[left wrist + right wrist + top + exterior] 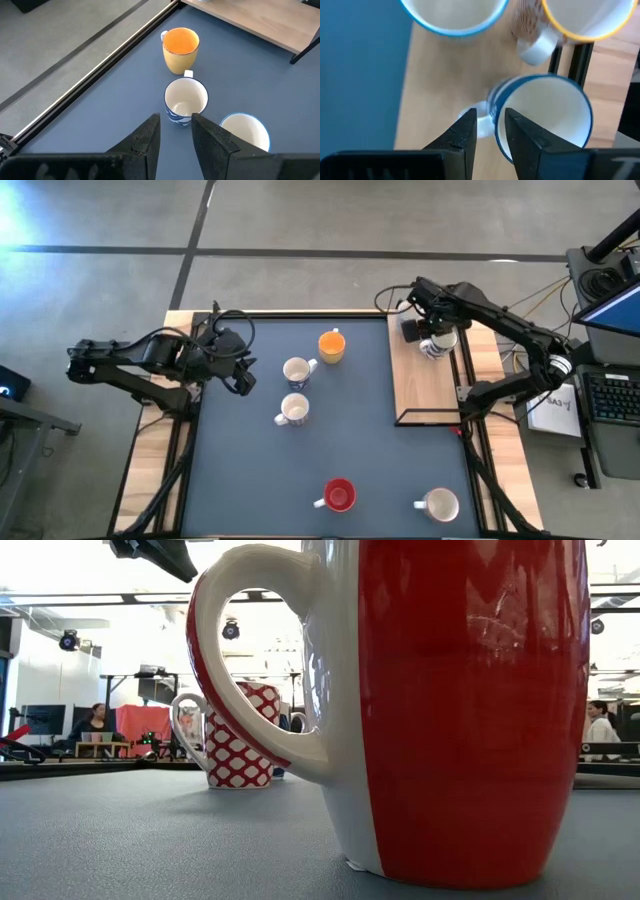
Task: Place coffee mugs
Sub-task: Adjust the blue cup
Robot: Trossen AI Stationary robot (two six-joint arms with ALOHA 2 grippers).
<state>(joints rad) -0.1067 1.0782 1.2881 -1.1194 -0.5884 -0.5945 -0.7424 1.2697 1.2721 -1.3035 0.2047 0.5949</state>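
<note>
Five mugs stand upright on the dark mat: an orange one (332, 345), two white ones (297, 370) (293, 410), a red one (339, 495) and a white one (438, 504). My left gripper (243, 375) hovers open left of the two white mugs; its wrist view shows the blue-patterned mug (186, 100) just beyond its fingertips (176, 120). My right gripper (432, 345) is over the wooden shelf (425, 385), part open at a blue-and-white mug (545, 115). Two more mugs (452, 15) (585, 20) stand on the shelf beside it. My right gripper (491, 117) is above the blue-and-white mug's wall (496, 107) right beside its white handle (479, 114). Neither finger (520, 137) is inside the mug. The fingers come from above, pointing down. Whether the base rests on the shelf cannot be told.
The shelf's dark frame post (577, 60) stands close to the blue-and-white mug. The low view is filled by the red mug (470, 710), with a red-and-white patterned mug (235, 735) behind it. Bare mat lies along the left and near-left side (240, 470). People sit in the room beyond.
</note>
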